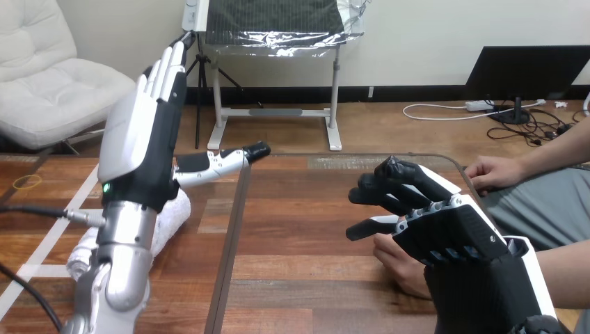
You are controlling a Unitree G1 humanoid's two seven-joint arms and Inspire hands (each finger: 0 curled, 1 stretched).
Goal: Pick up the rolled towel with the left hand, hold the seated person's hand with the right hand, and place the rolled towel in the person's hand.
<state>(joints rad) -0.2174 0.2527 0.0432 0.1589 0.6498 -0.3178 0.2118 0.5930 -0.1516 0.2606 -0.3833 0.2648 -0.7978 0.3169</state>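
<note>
Head view: the left hand is up in the air at the left side, well above the worktop; its fingers are straight and point up, its thumb sticks out to the side, and it holds nothing; the rolled towel is white and lies on the worktop low at the left, partly hidden by the silver left arm; I cannot tell if the arm touches it.

The right hand is at the right side, low over the worktop; the person's near hand lies on the worktop right under it and peeks out below it; I cannot tell if the right hand has a grip on it or just sits over it; the person's far hand rests at the worktop's right edge, apart from both robot hands.

I think the job is at its first step; the towel is not picked up yet. Next, the left hand should tip over and go down to the towel, then wrap round the roll at its middle; the roll looks soft, so a gentle squeeze should do; the right hand should settle softly on the near hand.
</note>
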